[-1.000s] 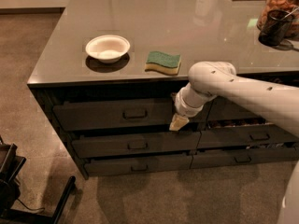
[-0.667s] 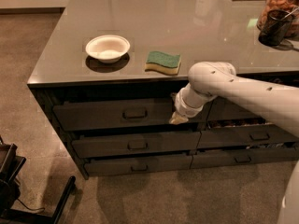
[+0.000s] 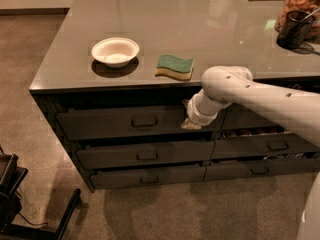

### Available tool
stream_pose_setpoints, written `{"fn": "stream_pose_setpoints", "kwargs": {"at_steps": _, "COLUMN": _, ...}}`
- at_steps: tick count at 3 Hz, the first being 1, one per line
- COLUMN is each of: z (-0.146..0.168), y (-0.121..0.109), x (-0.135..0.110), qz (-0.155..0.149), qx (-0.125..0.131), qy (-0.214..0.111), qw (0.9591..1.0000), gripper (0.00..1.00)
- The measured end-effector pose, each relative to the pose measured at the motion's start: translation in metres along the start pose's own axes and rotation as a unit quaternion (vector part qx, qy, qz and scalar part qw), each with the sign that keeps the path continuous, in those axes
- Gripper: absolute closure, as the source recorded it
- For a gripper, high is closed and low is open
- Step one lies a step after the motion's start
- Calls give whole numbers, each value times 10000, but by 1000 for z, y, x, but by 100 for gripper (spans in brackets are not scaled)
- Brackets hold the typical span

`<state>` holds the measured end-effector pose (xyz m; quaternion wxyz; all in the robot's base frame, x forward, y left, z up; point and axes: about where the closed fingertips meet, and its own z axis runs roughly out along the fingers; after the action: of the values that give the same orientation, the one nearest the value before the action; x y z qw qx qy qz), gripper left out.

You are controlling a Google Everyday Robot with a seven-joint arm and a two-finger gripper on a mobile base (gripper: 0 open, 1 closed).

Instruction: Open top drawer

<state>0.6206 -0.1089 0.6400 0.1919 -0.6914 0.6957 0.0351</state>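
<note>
My jaws sit at the right end of the top drawer (image 3: 100, 124), just under the front edge of the tabletop (image 3: 165, 14). I cannot tell how wide they are. The drawer front seems to stick out a little, and the floor (image 3: 165, 209) before it lies open.
</note>
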Motion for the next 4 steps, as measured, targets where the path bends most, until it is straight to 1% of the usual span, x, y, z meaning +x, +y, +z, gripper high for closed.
{"fn": "stream_pose_setpoints", "kwargs": {"at_steps": 2, "z": -3, "y": -6, "x": -1, "qz": 2, "qx": -1, "qy": -1, "qw": 10000, "gripper": 100}}
{"fn": "stream_pose_setpoints", "kwargs": {"at_steps": 3, "z": -6, "y": -5, "x": -2, "qz": 45, "qx": -41, "qy": -9, "qw": 10000, "gripper": 100}}
{"fn": "stream_pose_setpoints", "kwargs": {"at_steps": 4, "z": -16, "y": -5, "x": -5, "qz": 93, "qx": -81, "qy": -22, "qw": 9999, "gripper": 100}}
